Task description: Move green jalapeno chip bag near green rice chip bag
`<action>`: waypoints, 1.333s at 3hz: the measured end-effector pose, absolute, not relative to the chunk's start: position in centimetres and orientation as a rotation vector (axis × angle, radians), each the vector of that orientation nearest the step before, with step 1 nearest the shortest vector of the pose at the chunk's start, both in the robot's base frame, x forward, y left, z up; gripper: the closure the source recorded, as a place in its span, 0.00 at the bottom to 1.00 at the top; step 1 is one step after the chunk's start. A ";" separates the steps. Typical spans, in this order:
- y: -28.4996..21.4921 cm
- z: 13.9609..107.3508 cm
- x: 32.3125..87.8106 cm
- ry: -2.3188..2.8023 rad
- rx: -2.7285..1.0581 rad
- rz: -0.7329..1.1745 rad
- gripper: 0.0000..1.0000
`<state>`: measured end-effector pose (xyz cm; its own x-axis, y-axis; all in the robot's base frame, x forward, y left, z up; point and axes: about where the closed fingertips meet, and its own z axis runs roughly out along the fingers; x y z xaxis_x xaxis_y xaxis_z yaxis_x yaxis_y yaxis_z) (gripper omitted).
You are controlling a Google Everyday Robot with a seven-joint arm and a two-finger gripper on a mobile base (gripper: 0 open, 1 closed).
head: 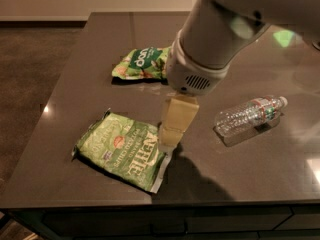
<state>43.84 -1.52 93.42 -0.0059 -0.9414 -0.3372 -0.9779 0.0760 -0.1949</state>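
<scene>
Green jalapeno chip bag (124,150) is seen lying flat near the front left corner of the dark surface (240,179), its white lettering turned upside down toward the front edge. The end effector (169,138) is seen over the bag's right edge. Whether it is touching the bag or clear of it cannot be told, and whether it is spread apart or closed together cannot be told either. It is carried by a bulky white arm (215,39) reaching in from the far right corner. The green rice chip bag (142,63) is found farther back, toward the far edge, well apart from the first bag and partly hidden by the arm. A clear plastic bottle (250,113) is laid on its side toward the right edge — cap pointing right.
</scene>
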 end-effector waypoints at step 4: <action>7.3 86.3 42.5 1.813 -2.148 0.193 0.00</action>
<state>42.50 7.27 86.30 0.1843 -0.9339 -0.3064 -0.9774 -0.1414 -0.1568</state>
